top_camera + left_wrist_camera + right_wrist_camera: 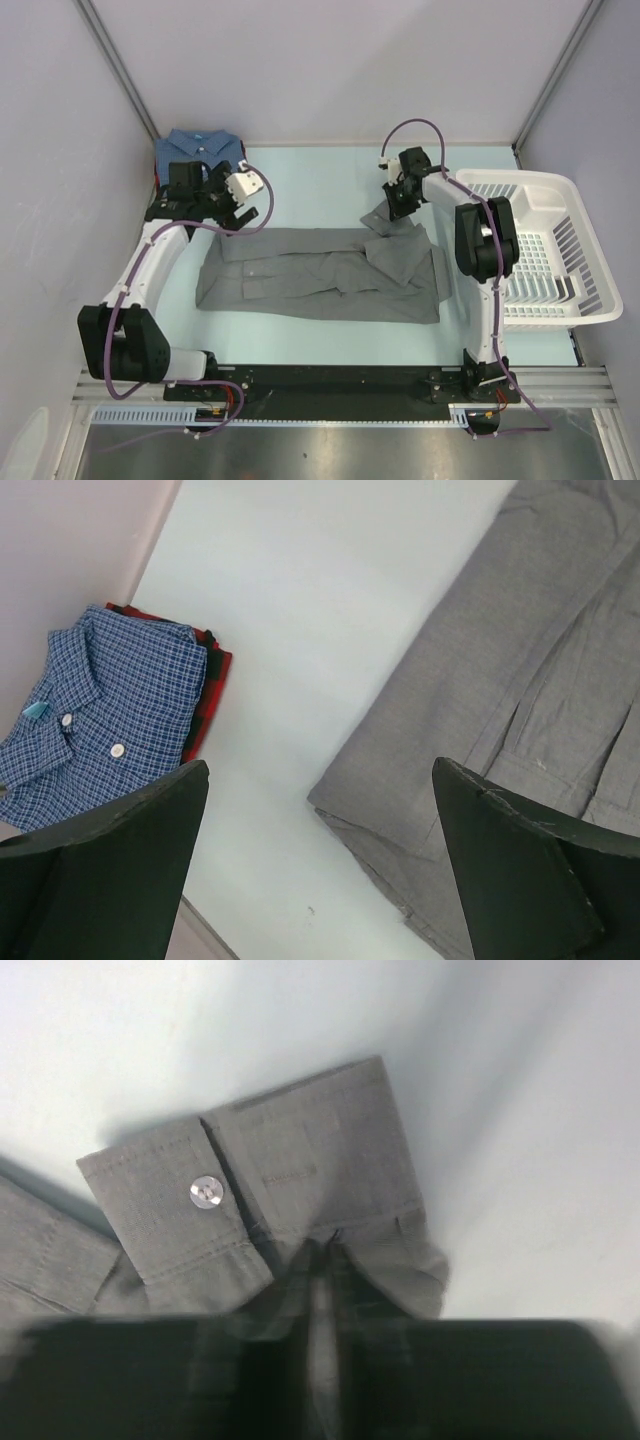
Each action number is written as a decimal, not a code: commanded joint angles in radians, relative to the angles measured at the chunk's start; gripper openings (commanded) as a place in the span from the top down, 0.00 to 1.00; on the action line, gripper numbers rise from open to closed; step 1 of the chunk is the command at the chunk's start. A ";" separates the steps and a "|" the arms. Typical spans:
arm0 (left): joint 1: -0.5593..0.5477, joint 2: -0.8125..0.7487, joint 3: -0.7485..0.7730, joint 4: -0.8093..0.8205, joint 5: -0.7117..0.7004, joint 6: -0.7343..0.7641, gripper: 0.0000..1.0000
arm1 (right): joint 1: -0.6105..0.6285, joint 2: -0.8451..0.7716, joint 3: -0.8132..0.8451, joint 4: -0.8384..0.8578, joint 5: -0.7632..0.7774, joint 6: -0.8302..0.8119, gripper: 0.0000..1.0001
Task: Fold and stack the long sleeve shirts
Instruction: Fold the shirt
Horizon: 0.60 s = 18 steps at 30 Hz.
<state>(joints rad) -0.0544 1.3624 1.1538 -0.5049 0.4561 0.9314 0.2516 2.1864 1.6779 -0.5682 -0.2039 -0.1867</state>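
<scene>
A plain grey long sleeve shirt (320, 275) lies spread flat across the middle of the table. One sleeve runs up toward the back right. My right gripper (393, 205) is down on that sleeve's buttoned cuff (260, 1190), and its blurred fingers (325, 1260) pinch a ridge of the grey cloth. A folded blue checked shirt (200, 148) rests on a dark red one (212, 670) in the back left corner. My left gripper (248, 213) hangs open and empty above the bare table beside the grey shirt's (520, 680) left end, its fingers wide apart (320, 765).
A white slatted plastic basket (540, 250) stands at the right edge, close to the right arm. Grey walls enclose the table at the back and both sides. The blue shirt (100, 710) lies tight against the left wall.
</scene>
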 commanded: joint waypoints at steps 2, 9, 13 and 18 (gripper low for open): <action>0.008 -0.029 0.060 0.058 0.030 -0.131 0.01 | -0.003 -0.014 0.020 -0.007 -0.031 0.009 1.00; 0.007 -0.037 0.086 0.055 0.090 -0.157 0.00 | 0.008 -0.214 -0.060 0.120 -0.031 -0.008 0.93; 0.005 -0.049 0.087 0.046 0.089 -0.164 0.00 | 0.009 -0.108 0.015 0.041 0.015 0.021 0.26; 0.005 -0.072 0.077 0.031 0.053 -0.140 0.00 | -0.015 -0.037 0.060 0.047 0.020 0.029 0.15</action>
<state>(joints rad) -0.0540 1.3525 1.2034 -0.4759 0.5011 0.7944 0.2539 2.0712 1.6756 -0.5102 -0.2138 -0.1642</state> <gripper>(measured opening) 0.994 0.790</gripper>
